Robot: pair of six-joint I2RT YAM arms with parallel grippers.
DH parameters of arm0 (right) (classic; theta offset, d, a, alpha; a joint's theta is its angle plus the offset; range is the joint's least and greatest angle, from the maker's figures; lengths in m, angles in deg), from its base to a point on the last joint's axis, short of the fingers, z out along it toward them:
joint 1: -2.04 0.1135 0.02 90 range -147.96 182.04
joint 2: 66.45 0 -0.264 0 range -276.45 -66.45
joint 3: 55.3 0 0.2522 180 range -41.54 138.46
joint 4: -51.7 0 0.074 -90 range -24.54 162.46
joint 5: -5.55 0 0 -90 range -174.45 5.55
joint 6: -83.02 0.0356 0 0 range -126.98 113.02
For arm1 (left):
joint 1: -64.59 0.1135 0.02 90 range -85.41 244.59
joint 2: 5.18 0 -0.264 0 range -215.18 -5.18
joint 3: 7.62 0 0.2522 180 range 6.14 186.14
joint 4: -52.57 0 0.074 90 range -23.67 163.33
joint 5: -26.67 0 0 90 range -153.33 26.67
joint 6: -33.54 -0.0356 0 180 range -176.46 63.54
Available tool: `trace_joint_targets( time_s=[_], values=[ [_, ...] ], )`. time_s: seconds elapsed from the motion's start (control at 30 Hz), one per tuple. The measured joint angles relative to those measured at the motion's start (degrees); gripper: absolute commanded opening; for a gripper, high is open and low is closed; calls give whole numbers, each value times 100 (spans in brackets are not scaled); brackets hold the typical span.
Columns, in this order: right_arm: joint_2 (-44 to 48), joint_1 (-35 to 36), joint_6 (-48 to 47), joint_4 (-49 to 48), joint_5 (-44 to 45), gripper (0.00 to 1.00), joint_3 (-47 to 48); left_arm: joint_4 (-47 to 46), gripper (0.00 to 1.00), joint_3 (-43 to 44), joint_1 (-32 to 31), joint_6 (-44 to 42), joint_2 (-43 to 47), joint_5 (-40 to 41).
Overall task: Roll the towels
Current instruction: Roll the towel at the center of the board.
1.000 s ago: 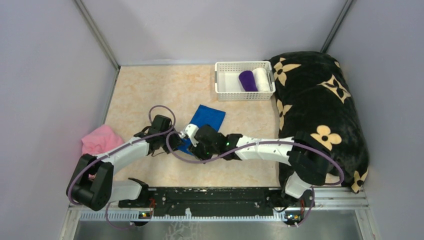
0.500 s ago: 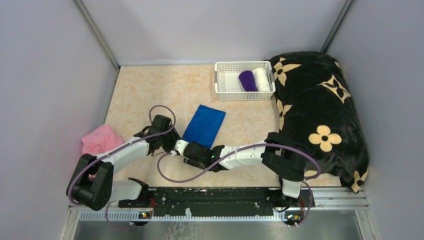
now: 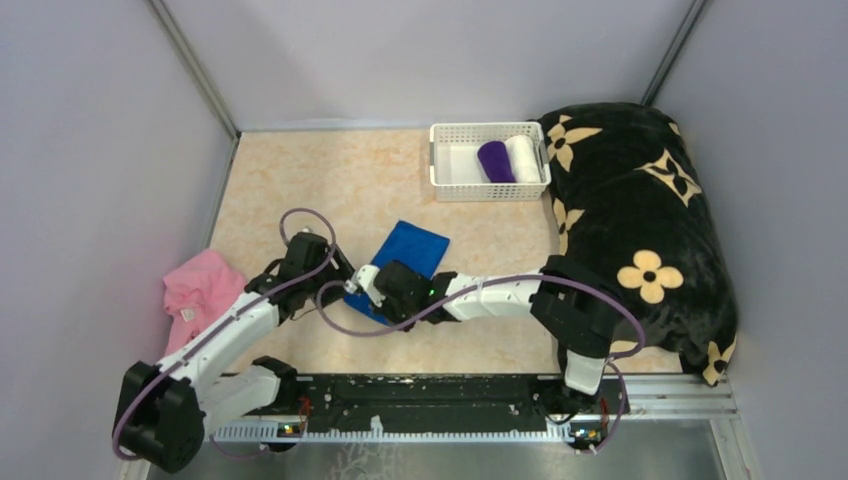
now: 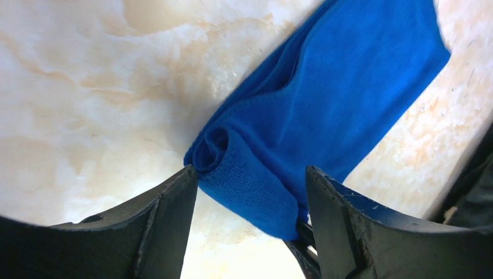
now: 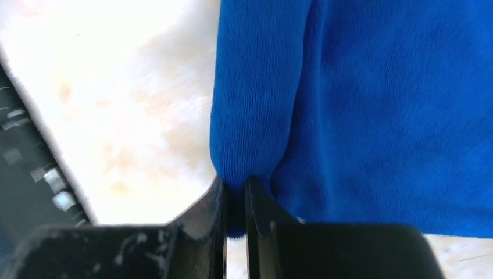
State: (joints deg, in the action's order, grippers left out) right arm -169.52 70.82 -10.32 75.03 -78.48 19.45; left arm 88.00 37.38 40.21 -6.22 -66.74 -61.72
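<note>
While the right gripper [image 5: 235,197] pinches the blue towel's [image 3: 412,248] rolled near end, left gripper [image 4: 250,197] straddles it, jaws apart; unrolled length runs away.

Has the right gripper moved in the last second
Yes. The right gripper, shut on the blue towel, has slid left, farther from the white basket.

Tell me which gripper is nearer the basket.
Right. The right gripper pinches the blue towel, below-left of the basket; the left gripper sits just beyond, farther left.
</note>
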Motion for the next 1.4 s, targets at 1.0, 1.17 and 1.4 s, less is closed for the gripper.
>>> trace_joint_targets(
  time_s=[1.0, 1.17, 1.4],
  values=[
    [-1073, -2439, 3462, -1506, -5705, 13, -389, -105, 68, -284, -2, 175, -52, -393],
    [-1023, -2439, 3272, -1327, -5580, 24, -343, -345, 67, -289, -2, 129, -507, -345],
    [-308, -2260, 2424, -365, -4315, 38, -229, -802, 63, -245, -2, 129, -846, -385]
  ],
)
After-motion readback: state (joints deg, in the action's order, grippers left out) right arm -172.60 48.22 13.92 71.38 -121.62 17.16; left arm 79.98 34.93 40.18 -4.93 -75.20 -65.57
